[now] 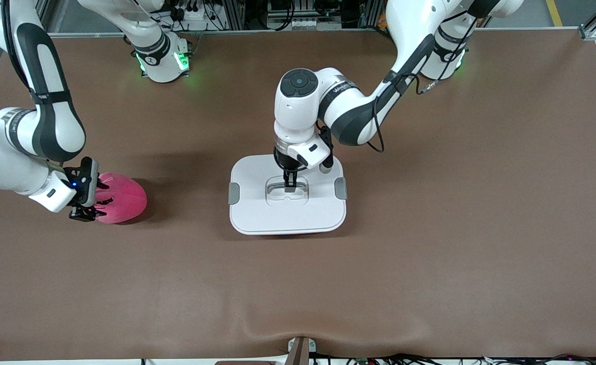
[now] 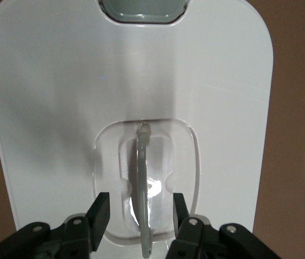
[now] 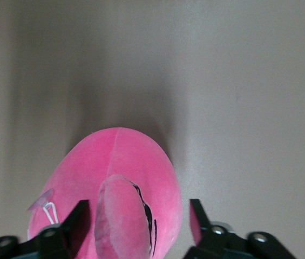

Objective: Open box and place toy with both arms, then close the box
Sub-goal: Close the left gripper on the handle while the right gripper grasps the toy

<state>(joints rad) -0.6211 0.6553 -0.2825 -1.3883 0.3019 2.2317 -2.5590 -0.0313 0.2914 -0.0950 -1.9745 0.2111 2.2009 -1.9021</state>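
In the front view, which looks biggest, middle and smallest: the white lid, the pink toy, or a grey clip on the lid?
Largest to smallest, as they look in the front view:
1. white lid
2. pink toy, partly hidden by the right tool
3. grey clip

The front view looks down from high across the surface [image 1: 430, 263], facing the two arm bases along its top edge, and takes in the whole scene from well back. The left wrist view sits just above the left hand [image 2: 138, 211] and looks steeply down, very close, so the white lid [image 2: 60, 108] of the box nearly fills it; the front view shows this same lid [image 1: 257, 213] at mid-surface. The right wrist view rides above the right hand [image 3: 139, 218], also close, facing down on the pink toy [image 3: 125, 162], which the front view shows [image 1: 123, 200] toward the right arm's end.
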